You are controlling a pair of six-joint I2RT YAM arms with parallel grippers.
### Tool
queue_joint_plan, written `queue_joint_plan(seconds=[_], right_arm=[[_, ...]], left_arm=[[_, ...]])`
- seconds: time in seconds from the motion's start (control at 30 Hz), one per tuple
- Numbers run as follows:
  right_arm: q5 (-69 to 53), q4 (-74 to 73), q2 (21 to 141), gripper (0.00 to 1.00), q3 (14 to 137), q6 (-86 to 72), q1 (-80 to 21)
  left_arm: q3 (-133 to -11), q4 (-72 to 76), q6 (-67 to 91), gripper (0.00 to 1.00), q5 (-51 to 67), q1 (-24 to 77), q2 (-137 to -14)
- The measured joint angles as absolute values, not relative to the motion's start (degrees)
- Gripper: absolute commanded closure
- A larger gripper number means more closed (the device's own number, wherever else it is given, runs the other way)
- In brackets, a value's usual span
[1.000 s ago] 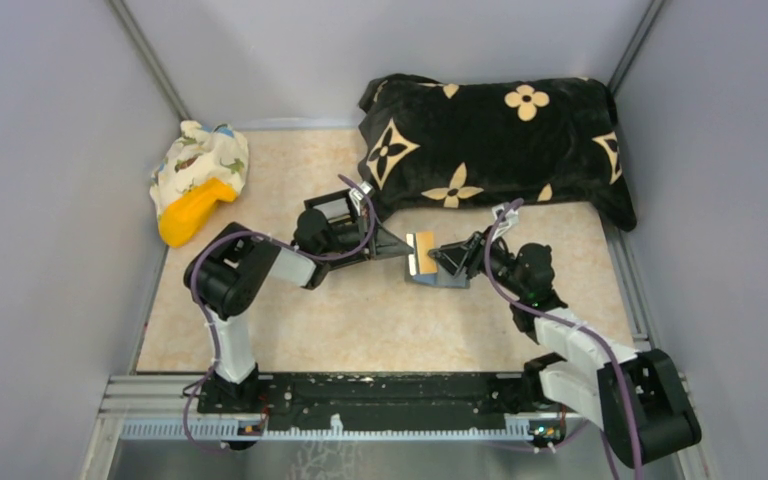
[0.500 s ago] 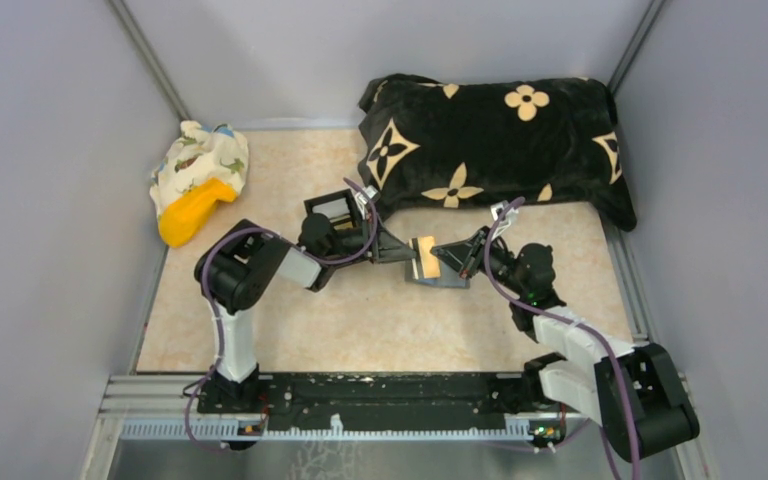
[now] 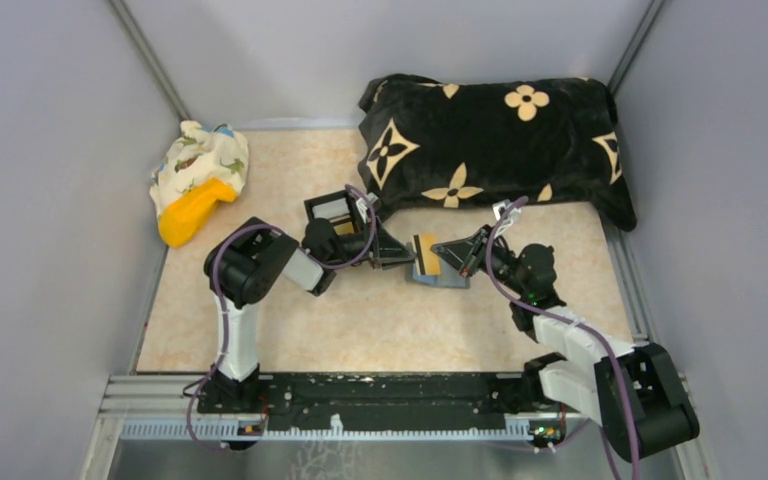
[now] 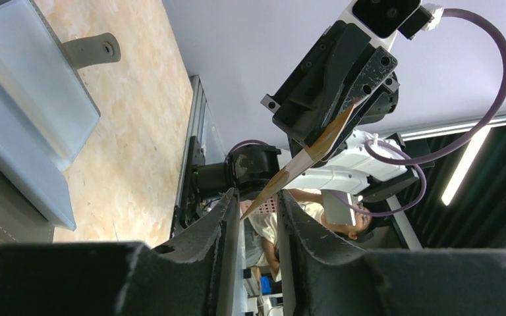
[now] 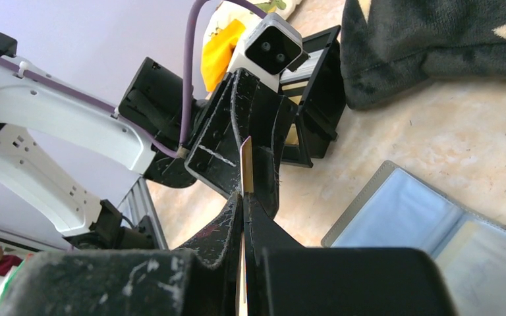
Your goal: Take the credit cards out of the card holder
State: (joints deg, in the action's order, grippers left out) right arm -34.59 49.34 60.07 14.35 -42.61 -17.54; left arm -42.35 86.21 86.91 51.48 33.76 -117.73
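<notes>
Now our right hand (image 5: 242,195) pinches a thin flat tan rectangular card (image 5: 246,164); our left hand (image 4: 253,201) flanks it, narrowly parted.

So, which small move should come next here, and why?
Probably the left gripper should move further onto the card and close on it. The right gripper is shut on the card's edge, while the left jaws stand a little apart around it, so the right one seems to carry it. The open card holder lies below them.
</notes>
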Motion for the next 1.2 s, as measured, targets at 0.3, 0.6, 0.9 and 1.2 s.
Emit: queue_joint_plan(seconds=[0.3, 0.6, 0.9, 1.2], right_arm=[[-34.2, 49.3, 60.1, 1.0, 14.2, -42.9, -17.5], [-33.6, 49.4, 60.1, 1.0, 13.8, -43.8, -17.5], [-32.1, 49.1, 60.1, 1.0, 13.5, -44.1, -17.5], [-31.7, 49.0, 60.1, 1.0, 13.5, -44.1, -17.5]], left_arm=[[-42.5, 86.4, 87.4, 0.68, 51.0, 34.0, -117.7], [-44.7, 86.4, 87.4, 0.77, 51.0, 35.8, -117.7], [-45.2, 86.5, 87.2, 0.81, 51.0, 36.4, -117.7], [-45.1, 86.5, 86.8, 0.78, 51.0, 36.4, -117.7]])
